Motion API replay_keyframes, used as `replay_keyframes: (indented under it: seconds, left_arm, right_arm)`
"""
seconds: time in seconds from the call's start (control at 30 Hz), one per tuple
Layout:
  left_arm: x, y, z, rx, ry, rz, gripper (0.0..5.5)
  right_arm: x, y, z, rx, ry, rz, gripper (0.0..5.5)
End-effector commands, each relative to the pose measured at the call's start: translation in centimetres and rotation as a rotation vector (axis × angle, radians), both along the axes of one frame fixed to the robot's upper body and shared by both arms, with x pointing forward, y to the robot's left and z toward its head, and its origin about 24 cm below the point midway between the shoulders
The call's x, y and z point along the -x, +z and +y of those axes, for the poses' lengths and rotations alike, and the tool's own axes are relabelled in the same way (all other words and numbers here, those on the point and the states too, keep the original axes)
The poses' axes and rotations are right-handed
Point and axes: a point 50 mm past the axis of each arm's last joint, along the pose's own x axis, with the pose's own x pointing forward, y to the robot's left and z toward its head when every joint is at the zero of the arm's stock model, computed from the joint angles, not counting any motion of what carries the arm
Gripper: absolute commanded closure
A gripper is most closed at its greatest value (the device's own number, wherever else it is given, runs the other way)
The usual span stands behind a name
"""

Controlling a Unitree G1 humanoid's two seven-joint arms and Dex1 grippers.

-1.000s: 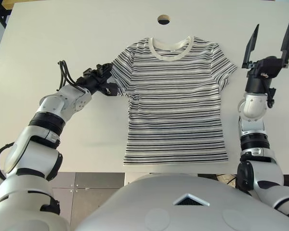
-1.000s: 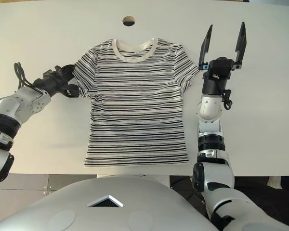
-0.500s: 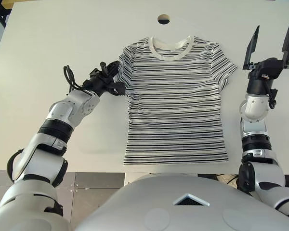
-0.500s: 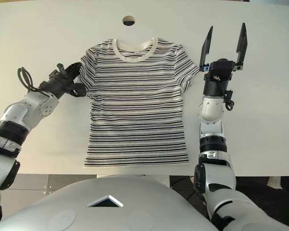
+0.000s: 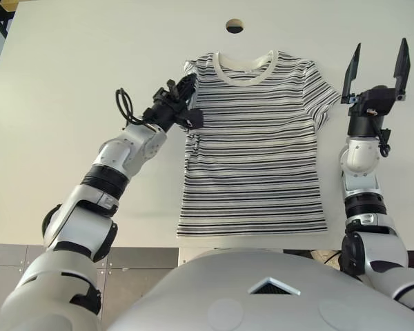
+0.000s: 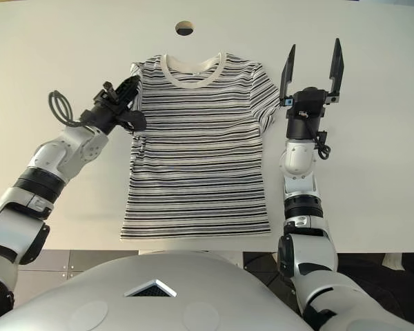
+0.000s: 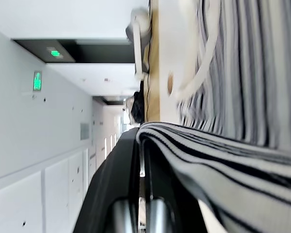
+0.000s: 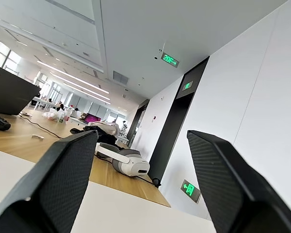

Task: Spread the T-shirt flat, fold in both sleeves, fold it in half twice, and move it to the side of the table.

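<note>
On white table (image 5: 69, 69), roughly centre: striped T-shirt (image 5: 255, 152), flat, front up, collar toward far edge, just short of round hole (image 5: 234, 26) in tabletop. At shirt's left shoulder: left gripper (image 5: 188, 93), jaws clamped on left sleeve (image 5: 191, 72), sleeve lifted off table and drawn inward over the body. From left wrist camera: striped cloth draped over black finger (image 7: 117, 179). Opposite side: right sleeve (image 5: 321, 93) spread flat. Just beside it: right gripper (image 5: 376, 63), upright above table, jaws wide apart, empty, clear of cloth.
</note>
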Motion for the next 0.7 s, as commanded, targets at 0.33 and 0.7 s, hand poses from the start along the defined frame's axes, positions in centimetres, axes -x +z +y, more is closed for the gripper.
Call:
replay_keyframes:
  seconds: [0.33, 0.7]
  left_arm:
    - [-0.7, -0.6, -1.5, 0.063, -0.002, 0.049, 4.71]
    - [-1.0, 0.5, -1.8, 0.157, 0.015, -0.005, 3.25]
  right_arm:
    - [-1.1, 1.4, -1.6, 0.106, -0.058, -0.014, 2.10]
    - [-4.1, 3.3, -8.7, 0.856, -0.149, 0.370, 2.10]
